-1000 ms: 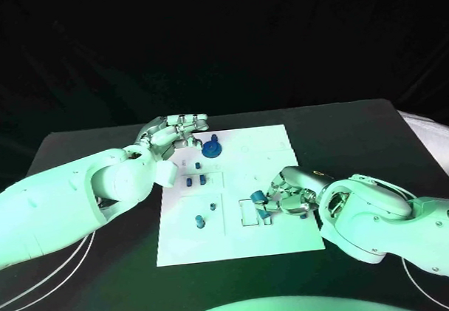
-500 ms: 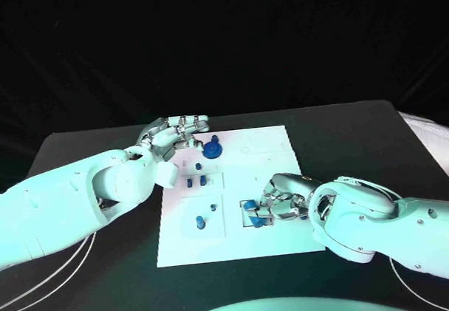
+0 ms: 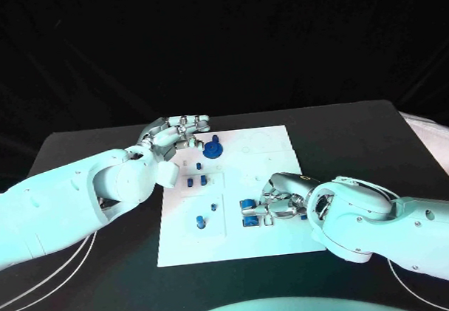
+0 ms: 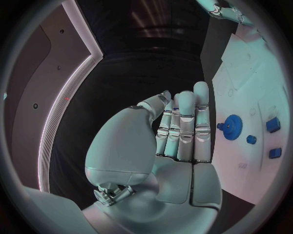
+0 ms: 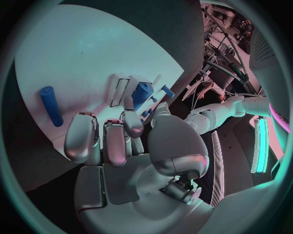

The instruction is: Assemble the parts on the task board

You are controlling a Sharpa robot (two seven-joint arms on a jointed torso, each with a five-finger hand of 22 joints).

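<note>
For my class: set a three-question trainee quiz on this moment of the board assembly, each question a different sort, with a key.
1. True or false: the left hand holds a blue part.
2. Which hand is at the blue part on the task board: A left, B right?
3. Fill in: the blue gear lies near the board's ___ edge, far or near.

Key: 1 false, its fingers are straight and hold nothing; 2 B, the right hand; 3 far.

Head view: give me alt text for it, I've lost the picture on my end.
The right hand is at a blue part lying in its slot in the near right area of the white task board, on a black table. The left hand hovers at the board's far left corner beside a blue gear, holding nothing; more small blue parts lie between.
</note>
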